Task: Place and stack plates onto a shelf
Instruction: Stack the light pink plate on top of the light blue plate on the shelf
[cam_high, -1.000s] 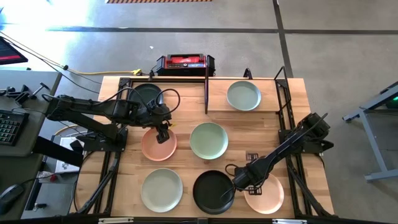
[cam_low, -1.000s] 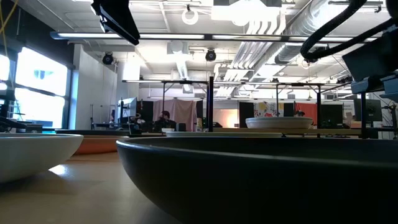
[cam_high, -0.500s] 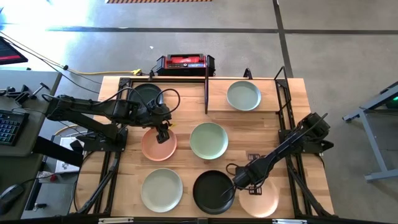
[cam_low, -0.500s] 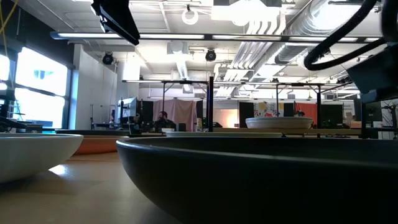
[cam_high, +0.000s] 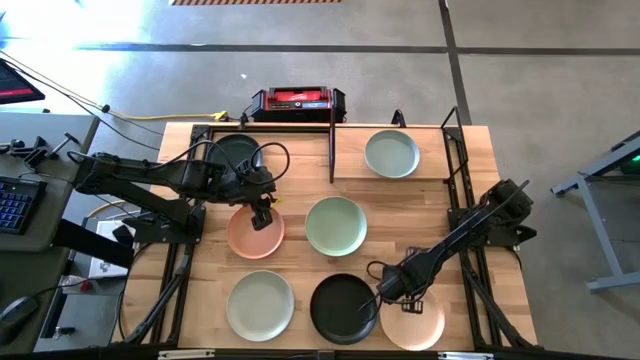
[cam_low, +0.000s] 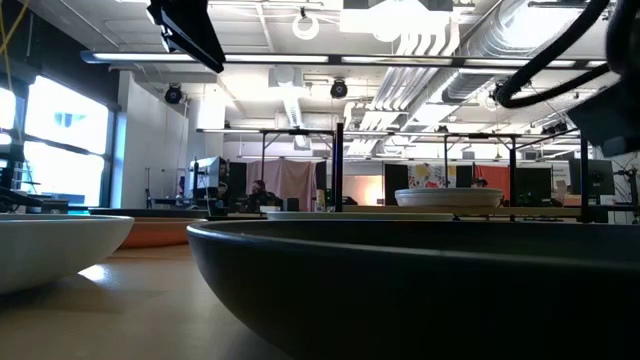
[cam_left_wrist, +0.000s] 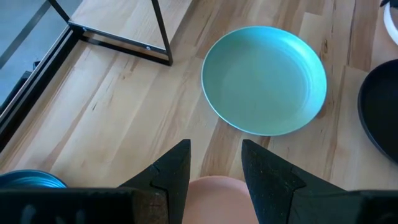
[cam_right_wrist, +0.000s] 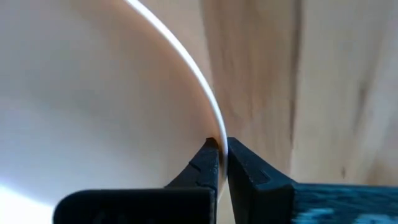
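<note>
I'm pinching the rim of the peach plate (cam_high: 412, 322) with my right gripper (cam_high: 384, 296), fingers (cam_right_wrist: 208, 163) closed tight on its edge, plate sitting at the table's (cam_high: 400, 205) front right. A black plate (cam_high: 343, 307) is lying just beside my right gripper. My left gripper (cam_high: 261, 215) is hovering partly open over another peach plate (cam_high: 254, 234), holding nothing. The shelf (cam_high: 435, 165) is sitting well beyond, carrying a green plate (cam_high: 391, 153).

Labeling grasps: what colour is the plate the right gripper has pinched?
Peach-pink. The right gripper is shut on the rim of the peach-pink plate; clearest in the high view.
</note>
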